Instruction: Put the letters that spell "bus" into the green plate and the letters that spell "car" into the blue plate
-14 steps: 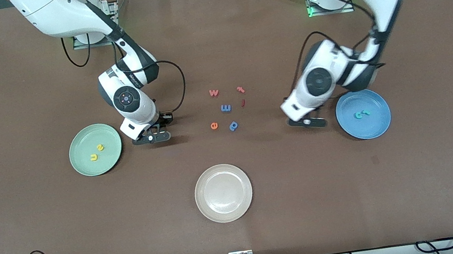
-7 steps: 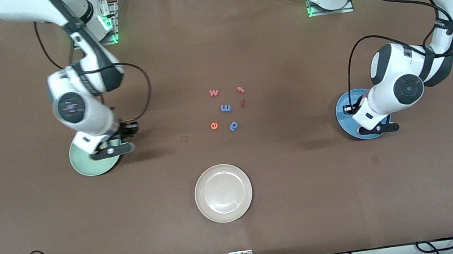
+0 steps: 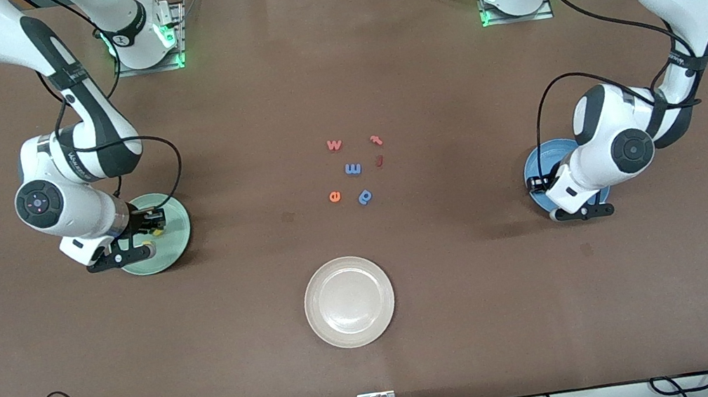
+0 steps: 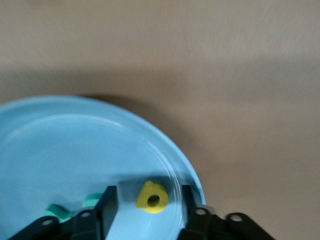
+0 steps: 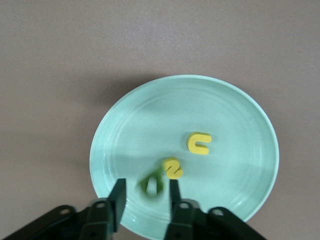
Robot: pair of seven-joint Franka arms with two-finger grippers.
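My right gripper [image 3: 121,255] hangs open over the part of the green plate [image 3: 176,219] that is farther from the front camera. In the right wrist view the green b [image 5: 152,185] shows blurred between the parted fingers [image 5: 119,195], touching neither, over the green plate [image 5: 230,120]. The yellow s [image 5: 173,168] and yellow u [image 5: 199,143] lie in that plate. My left gripper [image 3: 581,212] is open over the blue plate [image 3: 541,162]. The yellow a [image 4: 151,197] sits loose between its fingers [image 4: 109,200] on the blue plate [image 4: 75,150], with teal letters [image 4: 65,208] beside it.
A white plate [image 3: 349,302] sits mid-table, nearer the front camera. Between the two arms lie loose letters: an orange w [image 3: 334,145], a blue m [image 3: 353,169], an orange e [image 3: 334,196], a blue p [image 3: 364,196] and two small red pieces [image 3: 378,151].
Both arms swung outward from beside their plates to over them. Both grippers, shut earlier, have opened; the green b and the yellow a are free of the fingers.
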